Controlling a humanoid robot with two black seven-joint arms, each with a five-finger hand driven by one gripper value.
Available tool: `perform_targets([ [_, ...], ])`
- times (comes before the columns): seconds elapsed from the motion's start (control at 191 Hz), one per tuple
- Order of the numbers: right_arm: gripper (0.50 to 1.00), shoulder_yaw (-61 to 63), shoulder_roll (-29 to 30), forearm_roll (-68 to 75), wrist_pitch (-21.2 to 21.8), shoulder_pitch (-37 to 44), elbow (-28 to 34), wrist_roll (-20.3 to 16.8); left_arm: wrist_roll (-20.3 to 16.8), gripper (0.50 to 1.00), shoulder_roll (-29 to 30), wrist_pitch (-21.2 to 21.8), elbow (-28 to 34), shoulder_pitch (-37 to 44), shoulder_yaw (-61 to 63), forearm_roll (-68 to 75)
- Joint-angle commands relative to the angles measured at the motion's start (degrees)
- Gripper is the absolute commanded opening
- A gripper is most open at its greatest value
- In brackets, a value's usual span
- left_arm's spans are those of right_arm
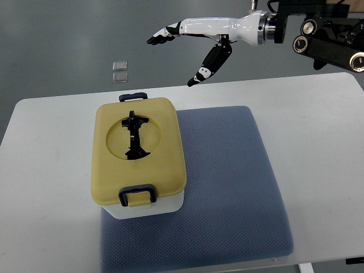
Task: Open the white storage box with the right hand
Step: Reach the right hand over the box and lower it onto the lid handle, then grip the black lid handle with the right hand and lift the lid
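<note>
Nothing of the opening looks done yet. The storage box (138, 162) sits closed on the left part of the blue mat (227, 187), at about 9 o'clock from the middle of the bench (51, 170). Its yellow lid (162, 153) lies flat on the white body, and the dark latch (137, 195) at the lid's 6 o'clock edge seems to be down; a second latch (132, 96) shows at the 12 o'clock edge. A black handle (134, 136) lies folded in the round hollow of the lid.

The right hand (190, 45) hangs in the air at about 1 o'clock from the box, well apart from it, fingers spread and holding nothing. What is left, as I judge it: reach the box, free the latches, lift the lid.

Count: one box, one lid, two latches, one handle, one mat, one hand. Two small clear squares (119, 71) lie on the floor beyond the bench's far edge.
</note>
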Motion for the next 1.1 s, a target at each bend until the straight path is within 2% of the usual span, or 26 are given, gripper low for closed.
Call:
perform_targets([
  [0.0, 0.928, -0.1, 3.3, -4.9, 3.1, 4.9, 0.3, 0.2, 0.0, 1.0, 0.0, 0.0, 0.0, 0.0, 0.0, 0.0],
  [0.214, 0.926, -0.4, 11.2, -8.1, 5.2, 10.7, 1.4, 0.2, 0.0, 1.0, 0.0, 0.0, 0.0, 0.0, 0.0, 0.0],
  [0.407, 0.913, -0.5, 16.4, -16.9, 8.3, 10.4, 1.4, 0.2, 0.0, 1.0, 0.0, 0.0, 0.0, 0.0, 0.0, 0.0],
  [0.538, 0.899, -0.5, 17.7, -21.8, 8.5, 9.7, 1.1, 0.2, 0.0, 1.0, 0.0, 0.0, 0.0, 0.0, 0.0, 0.0],
  [0.7, 0.83, -0.4, 17.6, -25.8, 8.0, 7.5, 0.8, 0.2, 0.0, 1.0, 0.0, 0.0, 0.0, 0.0, 0.0, 0.0],
  [0.862, 0.793, -0.3, 17.2, -25.9, 7.9, 6.8, 0.8, 0.2, 0.0, 1.0, 0.0, 0.0, 0.0, 0.0, 0.0, 0.0],
  [0.998, 0.713, -0.3, 17.2, -25.9, 7.7, 6.4, 0.8, 0.2, 0.0, 1.0, 0.0, 0.0, 0.0, 0.0, 0.0, 0.0],
  [1.097, 0.686, -0.1, 17.3, -25.9, 7.7, 6.3, 0.8, 0.2, 0.0, 1.0, 0.0, 0.0, 0.0, 0.0, 0.0, 0.0],
])
